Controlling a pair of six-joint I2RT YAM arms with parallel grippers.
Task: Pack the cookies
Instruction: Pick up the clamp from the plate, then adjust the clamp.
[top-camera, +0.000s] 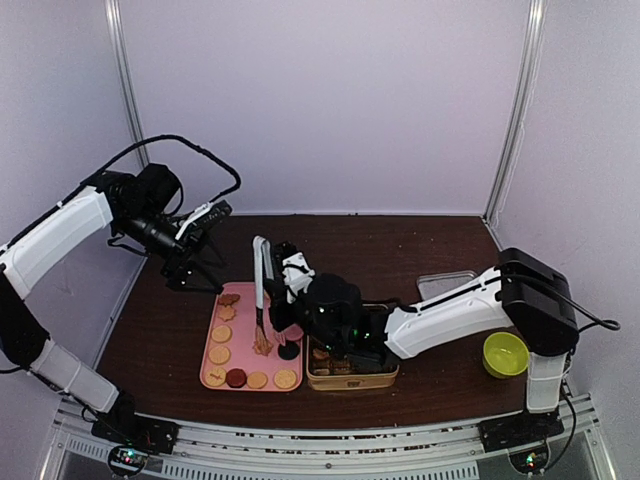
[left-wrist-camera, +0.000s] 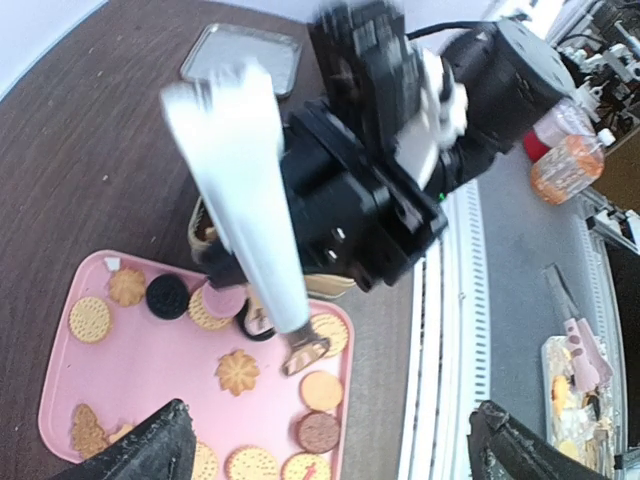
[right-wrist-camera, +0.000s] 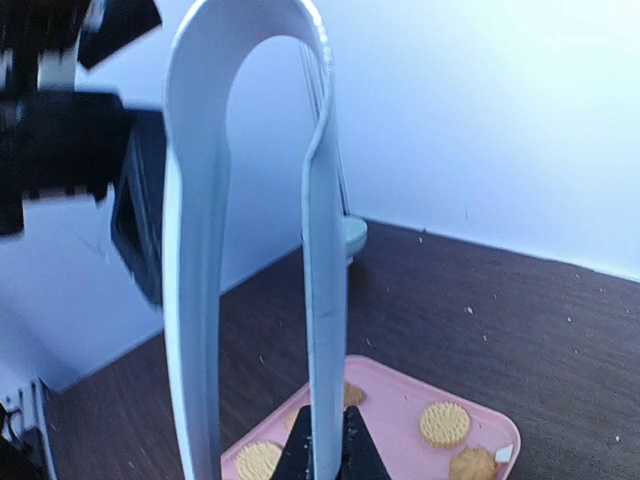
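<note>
- While the right gripper (top-camera: 276, 322) pinches the upright tongs (top-camera: 261, 285) in the top view, the cookies (top-camera: 219, 354) lie scattered on the pink tray (top-camera: 243, 312), under and around the tong tips. More sit in the gold tin (top-camera: 352, 384) just right of the tray. Left gripper (top-camera: 197, 276) hangs in the air off the tray's far-left corner, well apart from every cookie.
- Left wrist: its fingers (left-wrist-camera: 150, 452) are spread wide with nothing between them, tray below. Tong tip sits between a flower cookie (left-wrist-camera: 237, 372) and a round cookie (left-wrist-camera: 330, 332); can't tell if it touches either.
- Right wrist: black fingertips (right-wrist-camera: 360, 462) pressed together on one tong blade, low on it. Cookies lie on the tray beyond the fingertips, none touching them.
</note>
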